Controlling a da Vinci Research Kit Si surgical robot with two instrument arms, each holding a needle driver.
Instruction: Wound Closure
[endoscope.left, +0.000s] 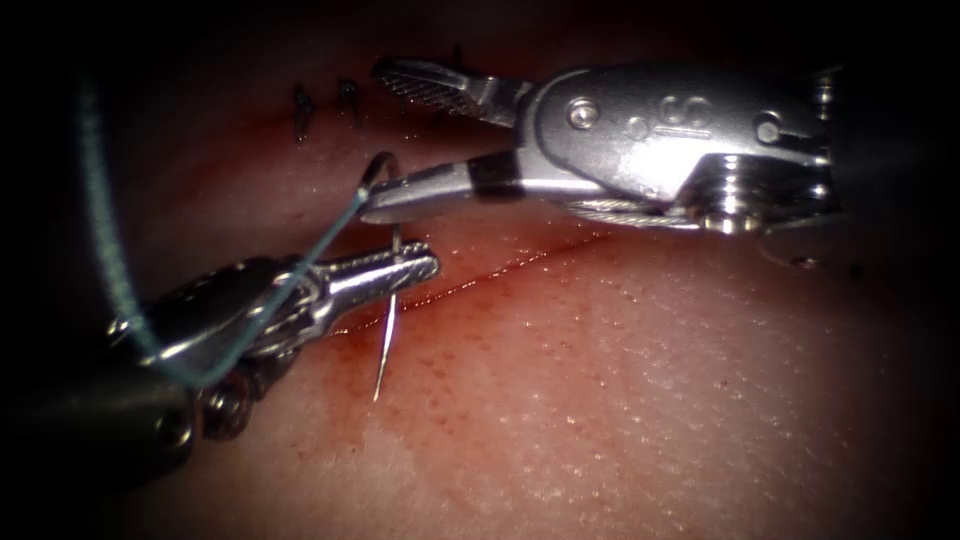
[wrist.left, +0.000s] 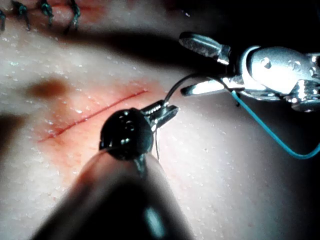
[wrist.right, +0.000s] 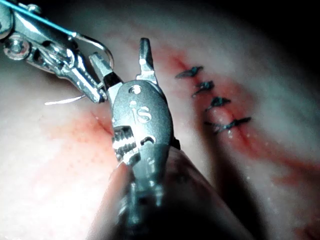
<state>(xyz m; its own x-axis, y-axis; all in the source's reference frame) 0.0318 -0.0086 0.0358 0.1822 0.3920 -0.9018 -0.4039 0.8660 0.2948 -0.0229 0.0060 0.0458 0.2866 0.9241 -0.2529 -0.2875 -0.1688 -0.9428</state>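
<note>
Stamped "S" on the right tool's wrist housing (endoscope.left: 690, 112), "iS" in right wrist view

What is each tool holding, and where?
Left tool: shut on needle mid-curve, needle out of tissue. Right tool: jaws open, holding nothing.

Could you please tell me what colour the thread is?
The thread is teal, clearest in the left wrist view.
</note>
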